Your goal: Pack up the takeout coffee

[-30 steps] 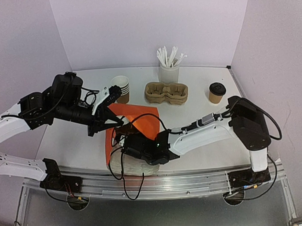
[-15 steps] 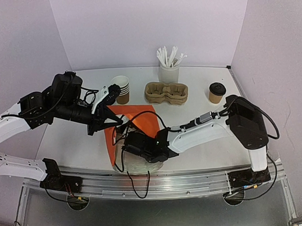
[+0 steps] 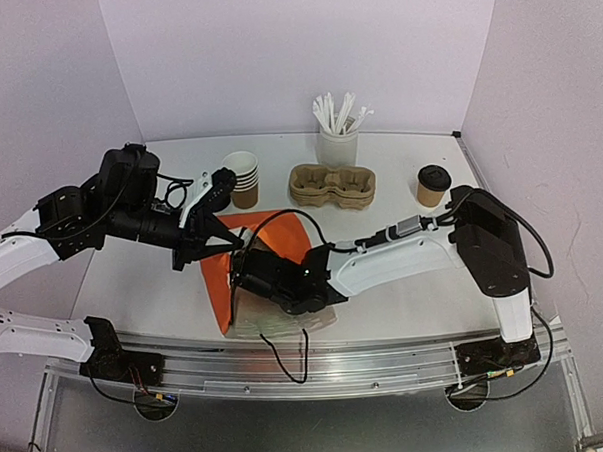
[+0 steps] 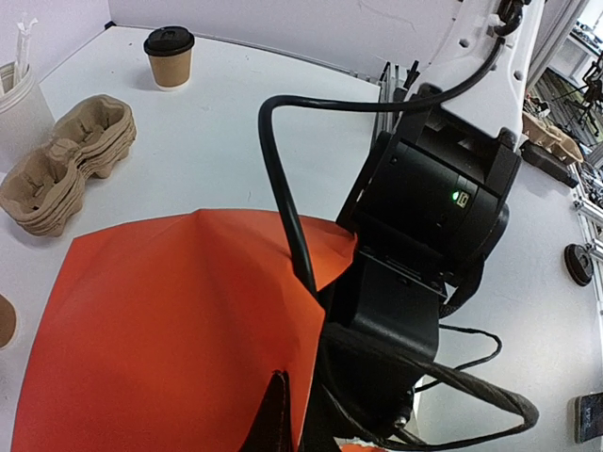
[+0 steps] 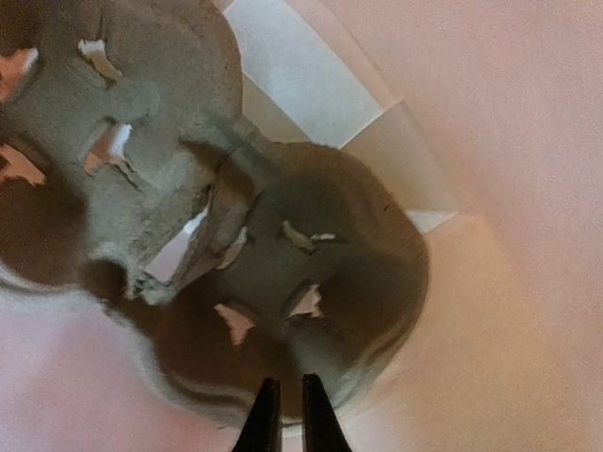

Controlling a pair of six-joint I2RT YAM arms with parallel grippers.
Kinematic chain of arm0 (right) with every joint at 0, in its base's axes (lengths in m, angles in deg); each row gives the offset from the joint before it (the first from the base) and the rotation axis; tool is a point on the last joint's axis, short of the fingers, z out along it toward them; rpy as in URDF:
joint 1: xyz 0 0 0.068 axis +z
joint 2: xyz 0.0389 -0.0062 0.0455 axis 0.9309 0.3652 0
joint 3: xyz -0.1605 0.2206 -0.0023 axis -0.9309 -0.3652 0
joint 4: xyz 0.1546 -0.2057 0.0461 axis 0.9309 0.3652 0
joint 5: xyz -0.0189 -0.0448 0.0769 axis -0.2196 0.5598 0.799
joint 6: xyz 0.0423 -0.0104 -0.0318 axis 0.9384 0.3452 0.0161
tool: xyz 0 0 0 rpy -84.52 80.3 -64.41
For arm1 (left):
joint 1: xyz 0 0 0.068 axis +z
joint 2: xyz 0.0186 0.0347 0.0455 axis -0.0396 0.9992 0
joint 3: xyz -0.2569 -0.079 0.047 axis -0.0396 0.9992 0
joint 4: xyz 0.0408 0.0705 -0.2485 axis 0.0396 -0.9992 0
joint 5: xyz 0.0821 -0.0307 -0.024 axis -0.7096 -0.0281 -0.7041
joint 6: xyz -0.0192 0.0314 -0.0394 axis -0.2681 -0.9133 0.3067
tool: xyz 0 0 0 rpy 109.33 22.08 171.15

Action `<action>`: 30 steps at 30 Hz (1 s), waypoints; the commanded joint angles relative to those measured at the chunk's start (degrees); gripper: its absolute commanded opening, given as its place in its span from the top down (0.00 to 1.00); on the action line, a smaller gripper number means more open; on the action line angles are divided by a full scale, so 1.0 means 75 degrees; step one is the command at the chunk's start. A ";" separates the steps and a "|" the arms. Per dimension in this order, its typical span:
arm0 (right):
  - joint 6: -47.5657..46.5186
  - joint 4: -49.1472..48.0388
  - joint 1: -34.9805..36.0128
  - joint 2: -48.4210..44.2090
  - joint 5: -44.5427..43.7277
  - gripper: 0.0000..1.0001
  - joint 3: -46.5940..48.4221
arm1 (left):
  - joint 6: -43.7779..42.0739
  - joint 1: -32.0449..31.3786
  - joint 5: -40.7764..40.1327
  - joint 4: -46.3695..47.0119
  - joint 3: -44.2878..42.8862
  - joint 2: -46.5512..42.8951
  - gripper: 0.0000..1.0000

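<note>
**Coffee** (image 3: 433,185): standing upright and lidded at the table's (image 3: 405,304) far right, well apart from the bag, not yet packed.
**Bag** (image 3: 294,244), orange: lying on its side at centre.
**Left gripper** (image 3: 222,241): fingers pressed together, pinching the bag's upper edge and lifting the mouth.
**Right gripper** (image 5: 286,391): reaching inside the bag, fingers nearly touching at the rim of a pulp carrier (image 5: 283,264). Whether they are pinching it is unclear.
**Step:** seemingly seating the carrier in the bag.
**Next:** right arm backing out and gripping the coffee upright, with the left holding the mouth wide.
</note>
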 commanded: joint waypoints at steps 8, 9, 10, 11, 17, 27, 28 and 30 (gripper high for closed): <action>0.1931 -0.2144 -0.0129 -0.1523 0.0614 0.75 -0.1321 | 0.0481 0.0056 -0.0268 0.0418 0.0280 -0.0315 1.00; 0.1998 -0.2573 -0.0123 -0.1559 0.0584 0.73 -0.1467 | 0.0604 0.0056 -0.0410 0.0433 0.0298 -0.0320 1.00; 0.2065 -0.2981 -0.0117 -0.1589 0.0552 0.71 -0.1607 | 0.0714 0.0056 -0.0542 0.0446 0.0316 -0.0326 1.00; 0.2124 -0.3221 -0.0117 -0.1565 0.0498 0.69 -0.1695 | 0.0732 0.0055 -0.0604 0.0456 0.0330 -0.0345 1.00; 0.2928 -0.3637 -0.0117 -0.1111 0.0095 0.50 -0.1318 | 0.1150 0.0056 -0.0515 0.0728 0.0474 -0.0499 1.00; 0.3819 -0.4193 -0.0138 -0.0413 -0.0787 0.49 -0.1091 | 0.1891 0.0148 0.0018 0.1381 0.0877 -0.0566 1.00; 0.3803 -0.4236 -0.0141 -0.0340 -0.0749 0.48 -0.1063 | 0.1985 0.0178 0.0059 0.1436 0.0887 -0.0547 1.00; 0.3875 -0.4344 -0.0140 -0.0207 -0.0585 0.45 -0.1024 | 0.2119 0.0268 0.0129 0.1547 0.0914 -0.0508 1.00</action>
